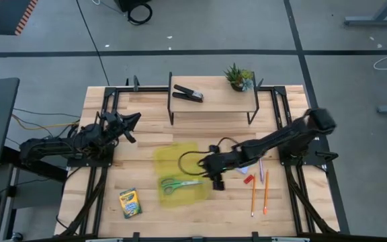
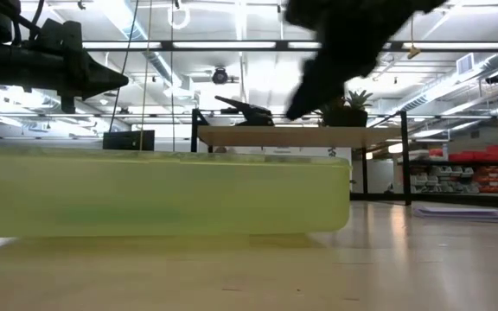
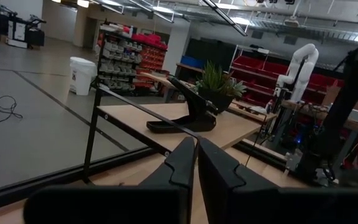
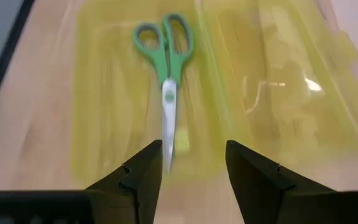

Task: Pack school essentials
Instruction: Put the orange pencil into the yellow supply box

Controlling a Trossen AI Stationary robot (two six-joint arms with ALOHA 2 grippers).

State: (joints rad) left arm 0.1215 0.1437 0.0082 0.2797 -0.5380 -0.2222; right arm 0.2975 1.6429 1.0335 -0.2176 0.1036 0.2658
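Observation:
The green-handled scissors (image 1: pixel 179 183) (image 4: pixel 165 68) lie flat in the near half of an open, see-through yellow case (image 1: pixel 177 160) (image 4: pixel 272 93), handles toward the table's left. My right gripper (image 1: pixel 211 176) (image 4: pixel 194 155) hangs open above the table just right of the blade tip, slanting down, with nothing between its fingers. Right of it on the wood lie a tiny red block (image 1: pixel 248 179) and two orange pencils (image 1: pixel 252 196). The green-yellow crayon box (image 1: pixel 130 203) lies near the front left. My left gripper (image 1: pixel 136 119) (image 3: pixel 196 146) is shut and raised at the left.
A low wooden shelf (image 1: pixel 213 102) at the far edge carries a black stapler (image 1: pixel 187 93) and a small potted plant (image 1: pixel 238 77). Dark metal frame rails (image 1: pixel 284 121) run along both table sides. Bare wood lies between the case and the pencils.

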